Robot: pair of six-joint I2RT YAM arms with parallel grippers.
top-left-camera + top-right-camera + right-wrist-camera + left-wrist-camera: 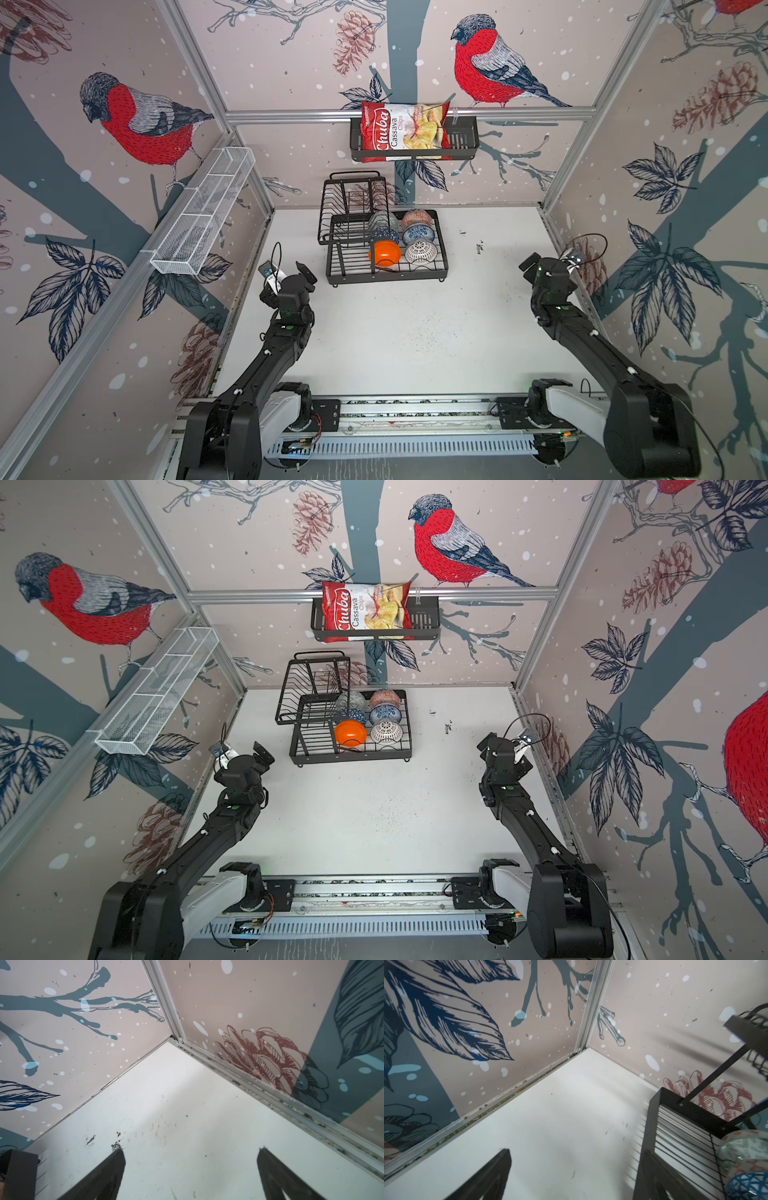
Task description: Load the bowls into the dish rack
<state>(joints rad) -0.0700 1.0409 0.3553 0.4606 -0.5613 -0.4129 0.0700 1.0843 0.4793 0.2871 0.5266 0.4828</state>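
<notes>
Toward the back of a white, speck-marked tabletop (415, 332), six bowls (418, 234) sit in the lower tray of the black dish rack (386, 277), inside an enclosure papered with bullfinches and pinecones. Left hand (305, 276), near the rack's front corner, and right hand (191, 1150), by the right wall, hang wide open and empty. A white mesh shelf (203, 212) lines the left wall; a chips bag (401, 126) fills a black basket (461, 143) on the back wall.
</notes>
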